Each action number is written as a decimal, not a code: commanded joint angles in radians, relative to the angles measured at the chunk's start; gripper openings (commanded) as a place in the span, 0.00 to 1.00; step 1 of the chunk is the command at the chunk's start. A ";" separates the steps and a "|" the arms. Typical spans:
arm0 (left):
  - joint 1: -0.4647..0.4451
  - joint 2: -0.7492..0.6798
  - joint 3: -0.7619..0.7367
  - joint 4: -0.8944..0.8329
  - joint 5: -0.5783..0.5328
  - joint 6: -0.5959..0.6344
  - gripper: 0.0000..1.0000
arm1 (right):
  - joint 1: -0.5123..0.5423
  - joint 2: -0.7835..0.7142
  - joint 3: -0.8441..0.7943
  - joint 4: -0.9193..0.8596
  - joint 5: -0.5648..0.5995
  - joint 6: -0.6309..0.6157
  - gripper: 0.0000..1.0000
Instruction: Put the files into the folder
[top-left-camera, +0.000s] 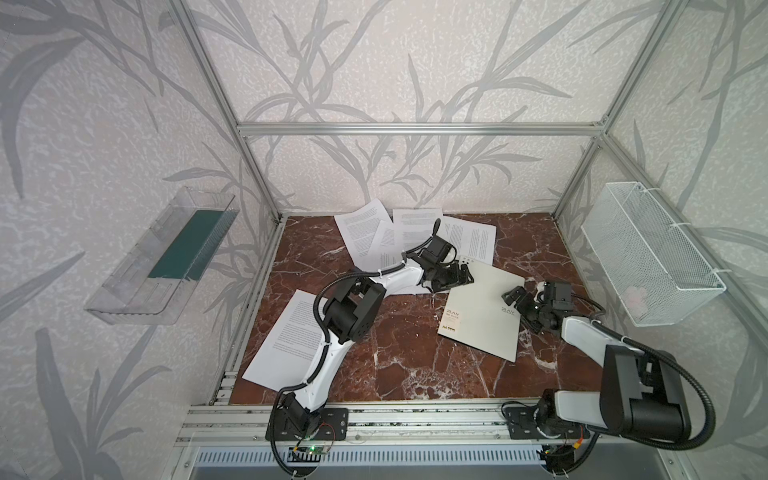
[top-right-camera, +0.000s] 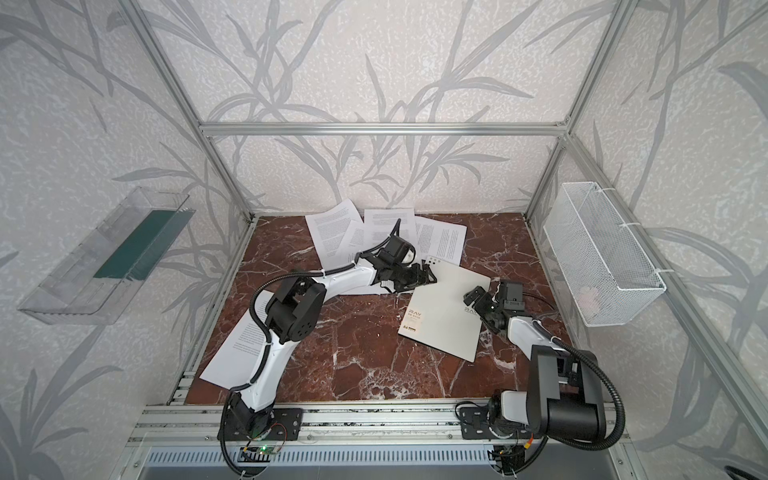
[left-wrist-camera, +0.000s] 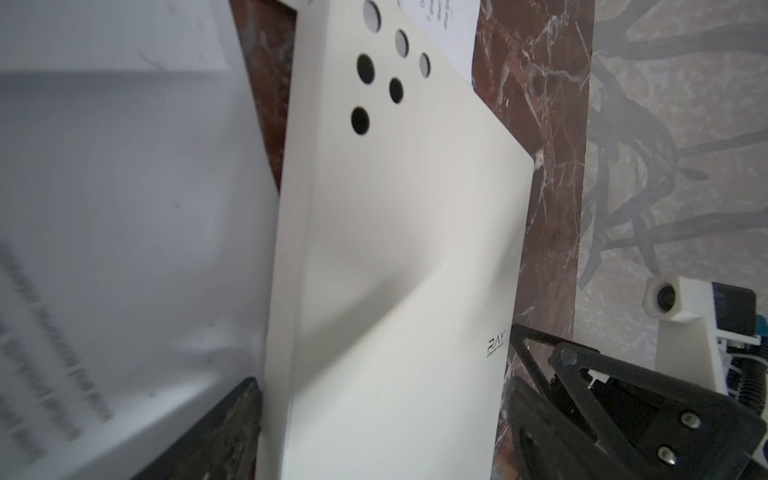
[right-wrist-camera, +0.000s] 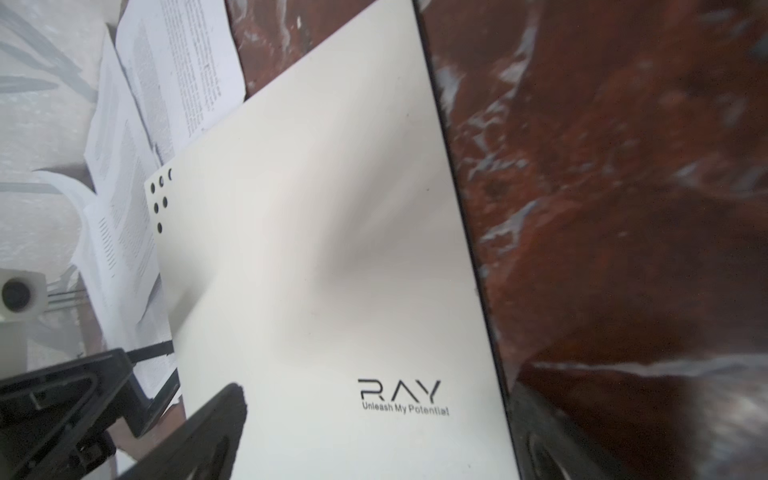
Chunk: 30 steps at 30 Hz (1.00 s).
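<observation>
On the red-brown marble tabletop (top-left-camera: 415, 365), right of centre, the thin off-white A4 folder (top-left-camera: 482, 316) lies flat and closed, with six round dots at its far corner. Its cover reads "RAY", "Unleash My Potential!" and "A4". The white printed paper sheets (top-left-camera: 374, 237) fan out behind it, and one more lies apart at the left. The left gripper (top-left-camera: 460, 276) gapes at the dotted corner. The right gripper (top-left-camera: 524, 311) is spread wide over the folder's right edge. Neither holds anything.
</observation>
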 joint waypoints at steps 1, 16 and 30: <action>-0.003 -0.175 -0.034 -0.067 -0.003 0.063 0.93 | 0.014 -0.002 -0.050 -0.021 -0.104 0.026 0.99; -0.140 -0.774 -1.148 0.885 -0.216 -0.405 0.97 | 0.014 -0.187 -0.082 0.011 -0.185 0.005 0.99; -0.224 -0.438 -1.257 1.457 -0.277 -0.624 0.85 | 0.014 -0.196 -0.107 -0.002 -0.216 -0.045 0.99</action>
